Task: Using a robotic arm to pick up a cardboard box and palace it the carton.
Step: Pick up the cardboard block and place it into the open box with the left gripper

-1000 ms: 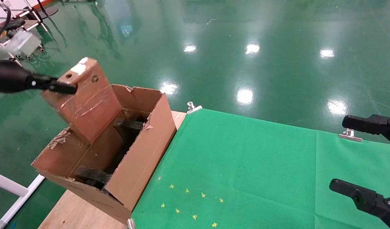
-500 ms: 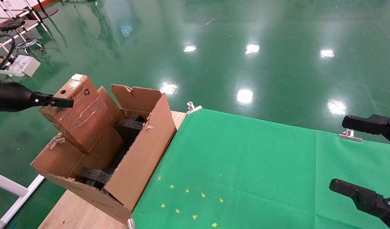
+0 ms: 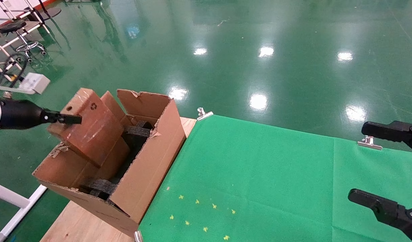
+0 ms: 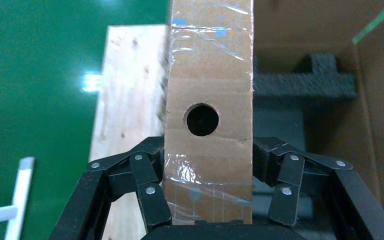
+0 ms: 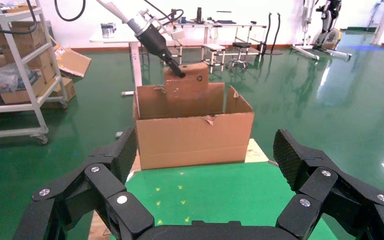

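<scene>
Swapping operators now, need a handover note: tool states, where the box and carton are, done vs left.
Left tool: shut on the cardboard box, gripping its upper end.
Right tool: open, holding nothing, parked over the green cloth at the robot's right.
Cardboard box: tilted, lower end already inside the carton, upper end still above the rim.
Carton: on the wooden board at the table's left end, dark foam pieces inside.
Done: box picked up and brought into the carton's opening.
Left: lower it fully, open left tool, withdraw.

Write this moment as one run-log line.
left hand: grips cardboard box | box: tilted, partly inside carton | right hand: open, parked
</scene>
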`<state>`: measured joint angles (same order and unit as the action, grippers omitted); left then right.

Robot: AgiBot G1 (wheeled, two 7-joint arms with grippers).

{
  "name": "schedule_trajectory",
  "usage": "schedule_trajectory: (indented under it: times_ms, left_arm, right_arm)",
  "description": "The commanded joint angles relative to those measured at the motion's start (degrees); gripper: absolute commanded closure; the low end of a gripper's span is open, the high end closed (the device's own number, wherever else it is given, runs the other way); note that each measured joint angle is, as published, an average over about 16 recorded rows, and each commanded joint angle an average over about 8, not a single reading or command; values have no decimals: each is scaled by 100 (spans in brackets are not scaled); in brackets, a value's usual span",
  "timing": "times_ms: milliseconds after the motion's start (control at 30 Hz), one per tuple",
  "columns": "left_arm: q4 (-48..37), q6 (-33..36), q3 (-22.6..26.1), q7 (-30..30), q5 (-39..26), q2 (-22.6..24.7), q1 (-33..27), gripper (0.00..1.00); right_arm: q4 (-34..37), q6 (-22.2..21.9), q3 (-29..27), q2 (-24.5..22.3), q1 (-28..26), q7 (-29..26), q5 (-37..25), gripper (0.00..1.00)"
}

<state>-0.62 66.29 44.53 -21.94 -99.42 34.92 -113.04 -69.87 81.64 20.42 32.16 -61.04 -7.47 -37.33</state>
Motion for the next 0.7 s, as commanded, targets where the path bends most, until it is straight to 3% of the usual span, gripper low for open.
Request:
schedule_trajectory:
  times_ms: [33, 300, 700]
  left_arm:
    - [-10, 109, 6, 17, -9, 5, 29, 100]
    - [-31, 535, 82, -28, -122, -22, 76, 100]
    - [25, 233, 65, -30, -97, -96, 185, 100]
  right_arm:
    - [0, 0, 0, 0, 0, 0, 0, 0]
    - [0, 0, 0, 0, 0, 0, 0, 0]
    - [0, 0, 0, 0, 0, 0, 0, 0]
